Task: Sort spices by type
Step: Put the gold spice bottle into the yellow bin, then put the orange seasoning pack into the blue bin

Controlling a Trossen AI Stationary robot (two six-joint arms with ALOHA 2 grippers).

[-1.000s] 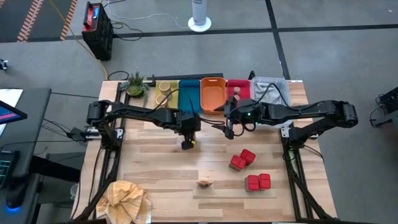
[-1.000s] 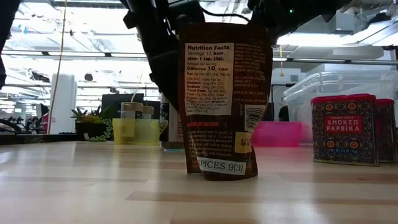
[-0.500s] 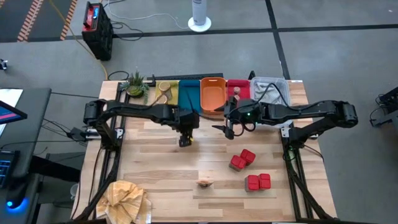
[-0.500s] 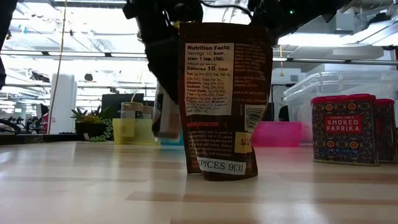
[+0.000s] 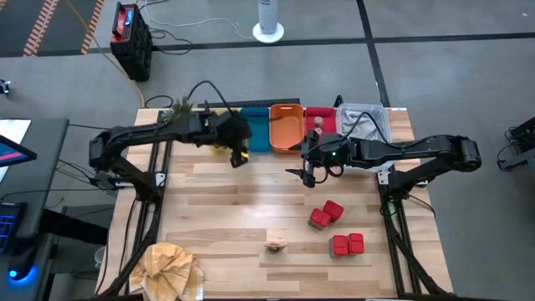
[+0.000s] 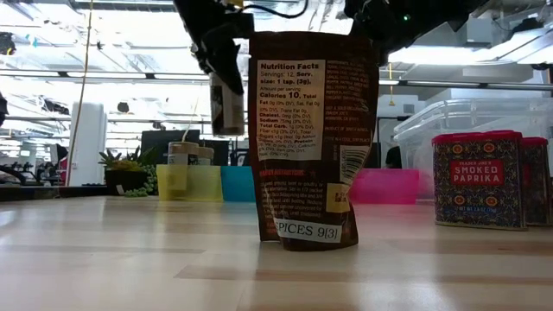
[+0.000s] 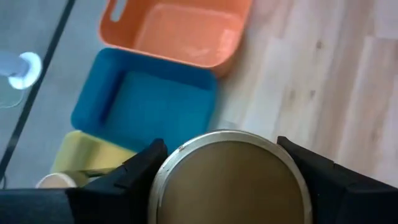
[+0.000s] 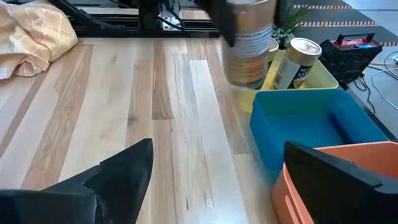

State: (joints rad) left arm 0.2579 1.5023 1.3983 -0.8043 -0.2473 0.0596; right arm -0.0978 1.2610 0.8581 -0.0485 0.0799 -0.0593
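Observation:
My left gripper (image 5: 237, 156) is shut on a pale round tub (image 8: 249, 43) with a yellowish top (image 7: 230, 180), held in the air near the yellow tray (image 5: 219, 125) and the blue tray (image 5: 253, 131). The tub also shows lifted in the low view (image 6: 226, 97). My right gripper (image 5: 305, 172) is open and empty in front of the orange tray (image 5: 286, 125). Another tub (image 8: 292, 62) stands in the yellow tray. Red boxy packs (image 5: 326, 214) (image 5: 347, 244) and a dark-tan packet (image 5: 276, 245) stand on the table's near right part. My left gripper pinches the tub between its two fingers (image 7: 134, 177), one on each side of the round wall (image 8: 231, 34) near the top. The fingers come from above, pointing down. The tub hangs upright below them, lifted clear of the table and the trays.
A red tray (image 5: 318, 117) and a clear bin (image 5: 365, 121) stand right of the orange tray at the far edge, a small plant (image 5: 182, 113) left of the yellow one. A yellowish-tan cloth (image 5: 171, 267) lies at the near left corner. Bare wood lies between.
My left gripper has risen and gone toward the table's far edge and a little left, carrying the tub from near the table's middle to beside the yellow and blue trays. The tub has been lifted clear and stays upright.

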